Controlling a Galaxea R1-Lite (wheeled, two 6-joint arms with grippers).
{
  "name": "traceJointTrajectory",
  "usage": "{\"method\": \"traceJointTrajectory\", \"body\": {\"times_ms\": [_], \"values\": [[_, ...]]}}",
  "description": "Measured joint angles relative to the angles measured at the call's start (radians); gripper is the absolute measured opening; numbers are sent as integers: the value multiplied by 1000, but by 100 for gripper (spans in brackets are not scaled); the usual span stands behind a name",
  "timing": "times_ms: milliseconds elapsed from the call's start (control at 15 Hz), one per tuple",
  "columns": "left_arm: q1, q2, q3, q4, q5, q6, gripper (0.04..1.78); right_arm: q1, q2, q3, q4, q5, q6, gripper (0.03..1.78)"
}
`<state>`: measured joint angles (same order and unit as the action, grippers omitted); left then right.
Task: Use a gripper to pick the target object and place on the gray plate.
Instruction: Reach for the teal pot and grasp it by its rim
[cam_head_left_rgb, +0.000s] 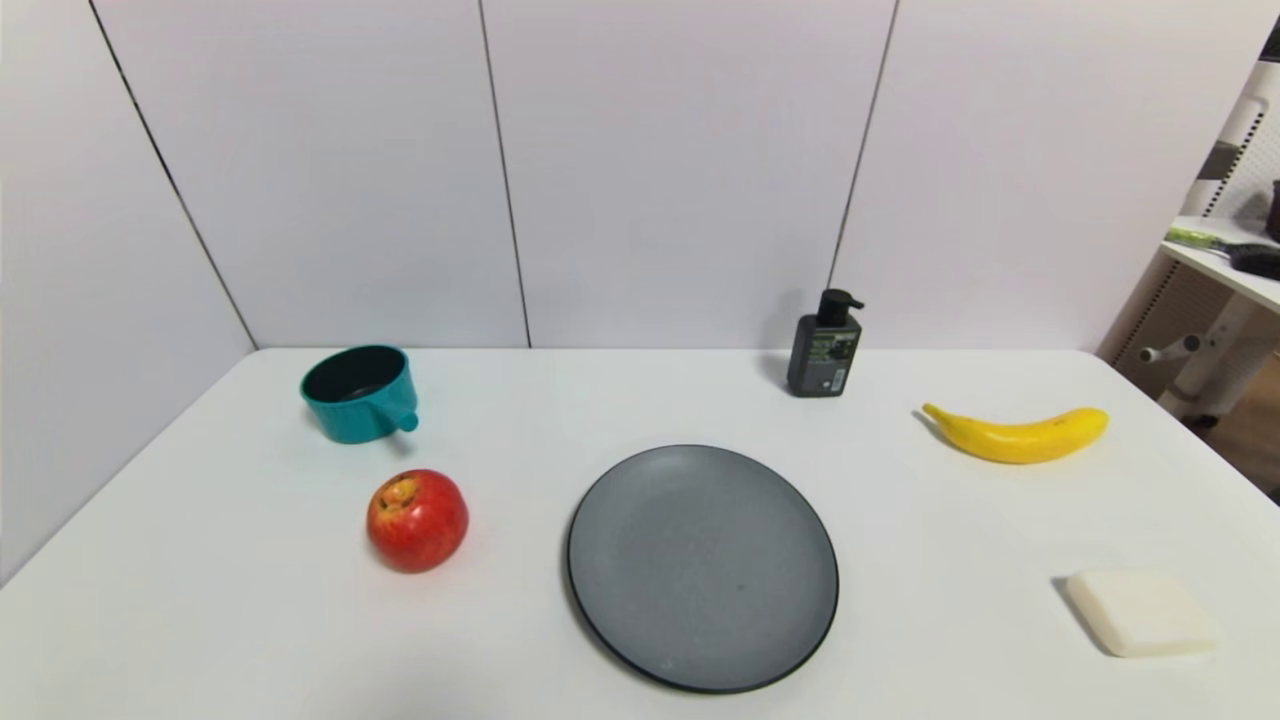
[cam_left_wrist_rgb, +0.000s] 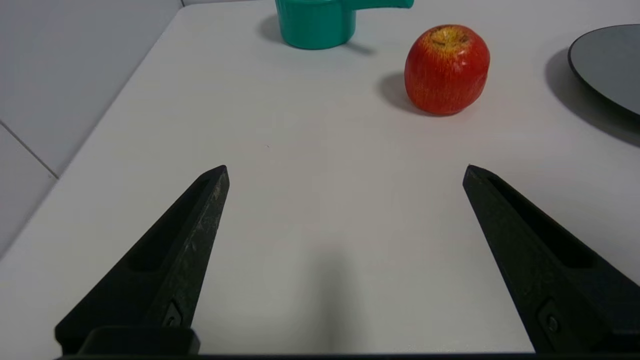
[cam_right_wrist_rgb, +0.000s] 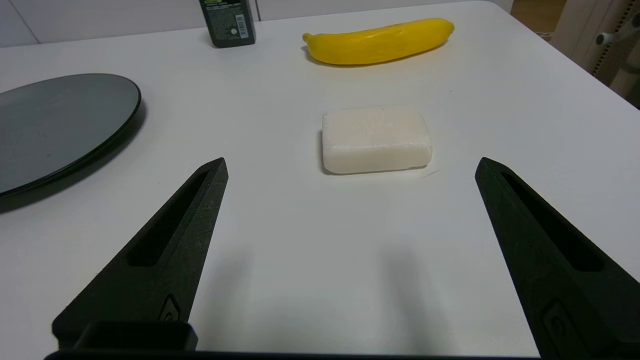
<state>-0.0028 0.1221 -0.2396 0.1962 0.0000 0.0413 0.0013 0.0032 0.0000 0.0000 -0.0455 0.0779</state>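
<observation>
The teal saucepan (cam_head_left_rgb: 357, 393) stands upright at the table's far left, its handle pointing to the right; it also shows in the left wrist view (cam_left_wrist_rgb: 316, 22). The gray plate (cam_head_left_rgb: 702, 566) lies at the table's middle front, its edge showing in the left wrist view (cam_left_wrist_rgb: 607, 65) and the right wrist view (cam_right_wrist_rgb: 60, 130). Neither gripper shows in the head view. My left gripper (cam_left_wrist_rgb: 345, 170) is open and empty above bare table, well short of the saucepan. My right gripper (cam_right_wrist_rgb: 350, 162) is open and empty, just short of the soap bar.
A red apple (cam_head_left_rgb: 417, 521) sits between the saucepan and the plate, nearer me. A dark pump bottle (cam_head_left_rgb: 824, 345) stands at the back. A banana (cam_head_left_rgb: 1018, 434) and a white soap bar (cam_head_left_rgb: 1138, 611) lie on the right. Walls close the back and left.
</observation>
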Motion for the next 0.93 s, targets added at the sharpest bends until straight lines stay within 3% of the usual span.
{"method": "traceJointTrajectory", "body": {"times_ms": [267,533,933], "values": [[-19,257,-255,149,5,86,169,0,0,0,0,0,0,171],[-41,581,-461,202,2,172,169,0,0,0,0,0,0,171],[-48,1065,-873,319,1,435,169,0,0,0,0,0,0,171]]}}
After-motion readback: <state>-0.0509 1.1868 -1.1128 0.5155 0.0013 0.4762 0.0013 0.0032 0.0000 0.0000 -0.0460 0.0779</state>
